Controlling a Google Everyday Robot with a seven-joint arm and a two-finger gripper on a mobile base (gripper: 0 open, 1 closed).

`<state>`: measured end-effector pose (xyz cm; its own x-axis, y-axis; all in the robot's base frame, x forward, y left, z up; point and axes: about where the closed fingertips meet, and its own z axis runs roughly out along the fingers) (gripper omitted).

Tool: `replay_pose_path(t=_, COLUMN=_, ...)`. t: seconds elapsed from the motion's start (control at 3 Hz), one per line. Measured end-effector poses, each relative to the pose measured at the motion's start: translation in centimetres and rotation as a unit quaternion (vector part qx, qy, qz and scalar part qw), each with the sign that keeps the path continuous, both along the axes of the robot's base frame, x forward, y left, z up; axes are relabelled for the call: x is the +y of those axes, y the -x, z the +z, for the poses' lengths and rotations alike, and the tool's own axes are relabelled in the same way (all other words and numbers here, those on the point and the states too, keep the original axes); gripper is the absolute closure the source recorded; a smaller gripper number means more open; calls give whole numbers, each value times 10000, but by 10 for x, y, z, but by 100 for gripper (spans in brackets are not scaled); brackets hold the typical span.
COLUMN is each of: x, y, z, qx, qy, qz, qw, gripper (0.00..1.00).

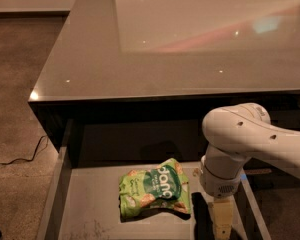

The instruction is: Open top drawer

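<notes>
Nearly done, by the look of it; top drawer [92, 211] drawn well out beneath the grey countertop [165, 49], lower centre of frame, green snack bag [152, 186] on its pale floor; gripper [222, 223] at lower right, down by the drawer's front edge, spread or closed impossible to tell; next, probably lifting clear of the bag.
</notes>
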<state>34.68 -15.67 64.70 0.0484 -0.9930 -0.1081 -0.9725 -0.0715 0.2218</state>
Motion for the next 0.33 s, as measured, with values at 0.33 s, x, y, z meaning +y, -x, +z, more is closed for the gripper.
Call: replay_pose_path(t=0.33, x=0, y=0, z=0, qx=0, qy=0, qz=0, qw=10000, gripper=0)
